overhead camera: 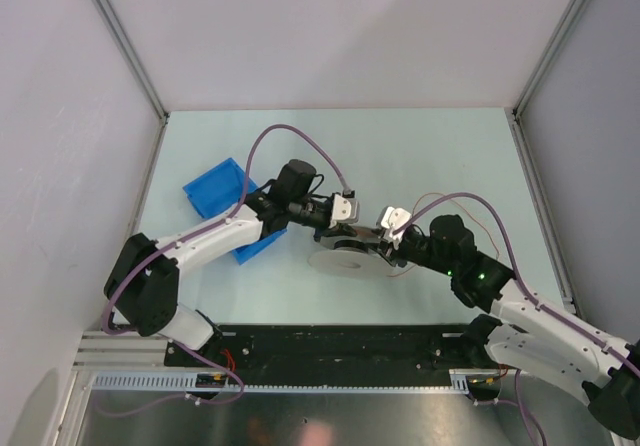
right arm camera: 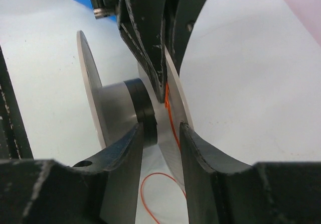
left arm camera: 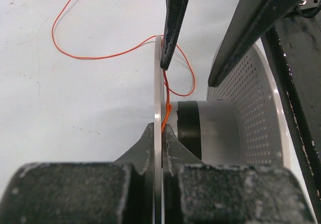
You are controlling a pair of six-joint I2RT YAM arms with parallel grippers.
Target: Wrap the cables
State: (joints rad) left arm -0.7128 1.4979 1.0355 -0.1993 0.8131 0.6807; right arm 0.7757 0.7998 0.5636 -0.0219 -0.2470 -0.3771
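The cable (left arm camera: 100, 58), a hair-thin orange-red wire, runs from loose loops on the table (overhead camera: 420, 156) up to the rim of a pale spool (overhead camera: 338, 258) at the middle of the table. There a short run of it lies against one thin side disc. The left gripper (left arm camera: 161, 133) is closed tight on that disc's edge, apparently pinning the wire to it and steadying the spool so that it cannot roll. The right gripper (right arm camera: 159, 131) reaches in from the right with its jaws partly open, both fingers on the inner side of the same disc, and clamps nothing that can be seen. Most of the wire lies slack to the right and far side of the spool, so little looks wound yet. Open table lies far and right. A blue box (overhead camera: 215, 188) sits to the left beside the left arm, and the two grippers nearly meet over the spool, leaving little room between them.
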